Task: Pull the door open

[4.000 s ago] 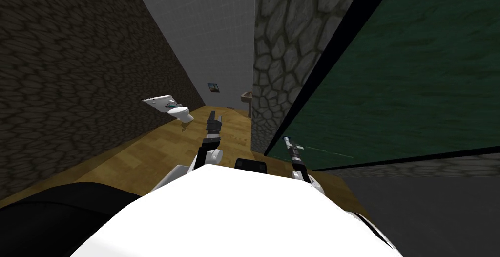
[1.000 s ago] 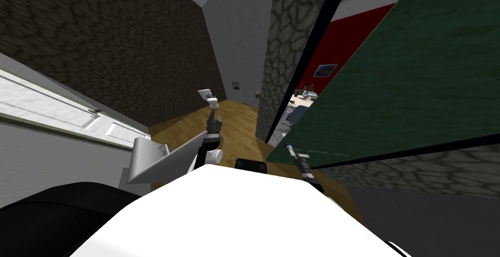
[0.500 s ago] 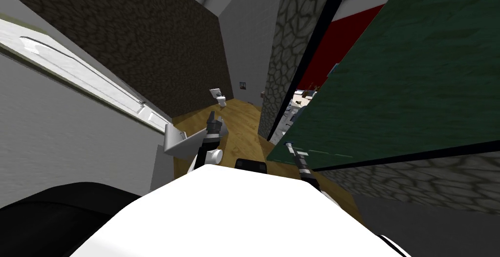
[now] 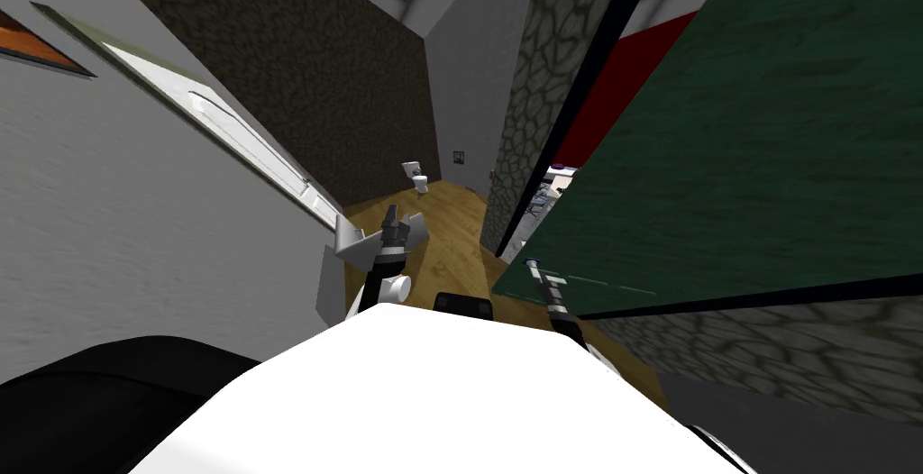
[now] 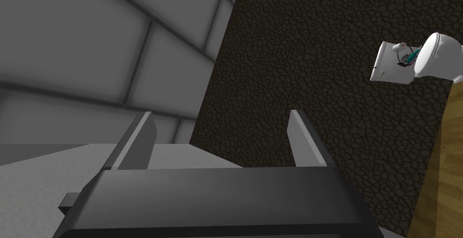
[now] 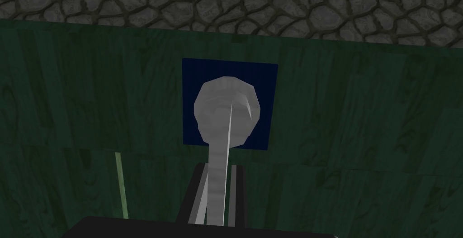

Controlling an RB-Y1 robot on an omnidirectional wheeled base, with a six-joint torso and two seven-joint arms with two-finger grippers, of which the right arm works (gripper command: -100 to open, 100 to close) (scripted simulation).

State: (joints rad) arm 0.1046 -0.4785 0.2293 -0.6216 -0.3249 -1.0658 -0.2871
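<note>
Swinging wider than moments ago, the green door on my right shows a broader gap; right tool stays clenched on its grey handle, left tool released: opening looks well along.

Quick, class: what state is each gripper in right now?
Left gripper: open, holding nothing.
Right gripper: shut on the door handle.

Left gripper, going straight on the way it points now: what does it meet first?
Probably the dark cobbled wall, seen straight ahead of the open left gripper, close to its top edge with the grey panelled ceiling. Nothing shows in between, though depth is unclear. The toilet sits off that line.
</note>
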